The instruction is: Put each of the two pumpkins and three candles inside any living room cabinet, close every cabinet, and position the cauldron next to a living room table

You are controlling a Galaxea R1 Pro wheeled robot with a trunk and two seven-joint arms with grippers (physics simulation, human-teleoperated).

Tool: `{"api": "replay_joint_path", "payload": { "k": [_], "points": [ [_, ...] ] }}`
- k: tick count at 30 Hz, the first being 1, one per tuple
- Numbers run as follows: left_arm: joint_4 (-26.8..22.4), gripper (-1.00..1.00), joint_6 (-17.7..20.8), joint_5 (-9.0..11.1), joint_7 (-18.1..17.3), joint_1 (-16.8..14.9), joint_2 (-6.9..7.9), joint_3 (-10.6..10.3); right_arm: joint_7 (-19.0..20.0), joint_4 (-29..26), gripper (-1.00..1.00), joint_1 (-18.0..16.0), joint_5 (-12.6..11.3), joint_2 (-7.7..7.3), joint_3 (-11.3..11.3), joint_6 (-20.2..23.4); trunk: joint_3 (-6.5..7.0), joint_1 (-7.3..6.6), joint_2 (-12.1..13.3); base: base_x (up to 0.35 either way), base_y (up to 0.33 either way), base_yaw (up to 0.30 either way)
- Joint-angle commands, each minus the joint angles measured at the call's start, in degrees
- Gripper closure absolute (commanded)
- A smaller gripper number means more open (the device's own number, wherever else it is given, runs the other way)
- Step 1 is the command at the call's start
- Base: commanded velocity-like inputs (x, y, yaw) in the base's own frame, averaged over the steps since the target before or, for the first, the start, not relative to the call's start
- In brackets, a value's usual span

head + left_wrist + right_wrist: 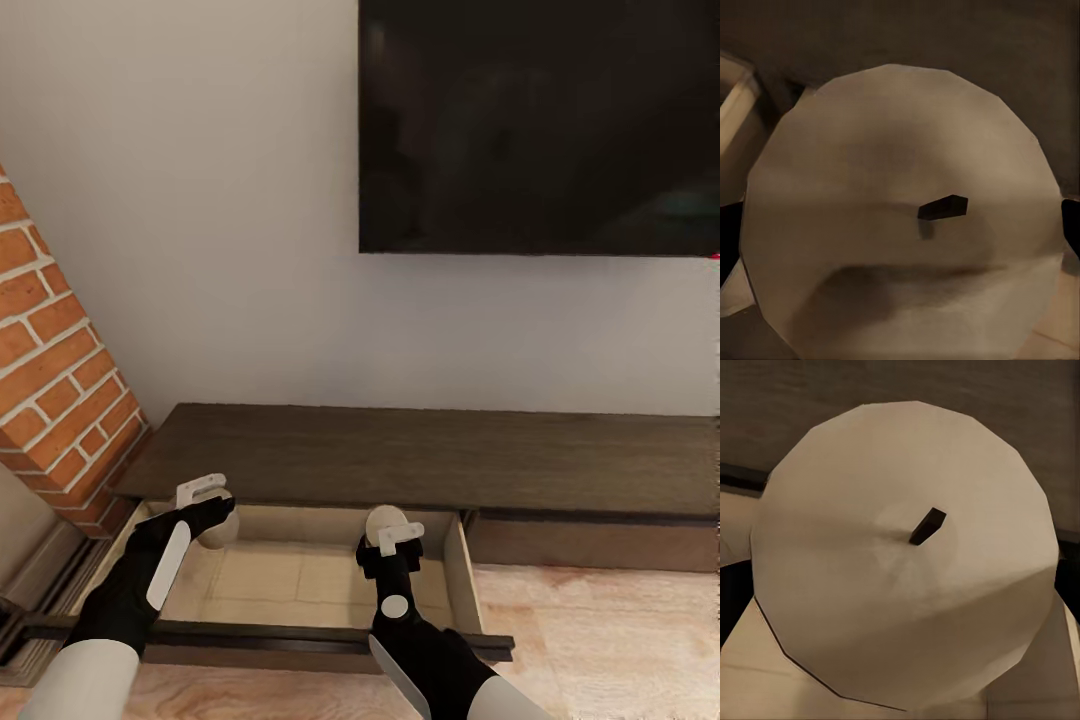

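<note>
A: So, the fingers first. In the head view the left gripper (205,497) has its black fingers on both sides of a candle (218,528), in the lower left of the frame. The right gripper (400,538) holds a second candle (384,522) near the lower centre. Both pairs look closed against the sides, as far as I can judge.

B: And how will the candles handle?

A: I think they are light and stiff, short wax cylinders with smooth sides, so a little slippery. The best hold is across the round side, low on the body, not on the wick (928,526).

B: Where are they relative to the fingers?

A: Between them. In the left wrist view the pale round top (900,210) is very close to the camera; dark finger edges show at both sides of it.

B: And around them?

A: Both hang over the open drawer (300,575) of the cabinet (430,455), above its pale floor. I cannot tell whether they touch it.
</note>
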Motion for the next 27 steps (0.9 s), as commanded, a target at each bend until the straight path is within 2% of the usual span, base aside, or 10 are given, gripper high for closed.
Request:
{"api": "replay_joint_path", "payload": {
  "k": [1,8,12,27],
  "points": [
    [-0.01,1.0,0.02,-0.17,-0.02,-0.01,0.0,-0.03,0.0,0.0,1.0,0.0,0.0,0.0,0.0,0.0,0.05,0.0,0.0,0.141,0.294,-0.268],
    [-0.01,1.0,0.02,-0.17,-0.02,-0.01,0.0,-0.08,0.0,0.09,1.0,0.0,-0.01,0.0,0.0,-0.01,0.4,0.0,0.0,0.141,0.294,-0.267],
    [-0.08,1.0,0.02,-0.17,-0.02,-0.01,0.0,-0.08,0.0,0.06,1.0,0.0,0.0,0.0,0.0,-0.01,0.49,0.0,0.0,0.122,0.22,-0.117],
    [-0.19,1.0,0.02,-0.26,-0.06,-0.01,-0.03,-0.23,0.28,0.01,1.0,0.0,0.01,0.0,0.0,-0.26,0.51,0.0,0.0,0.009,0.014,-0.006]
  ]
}}
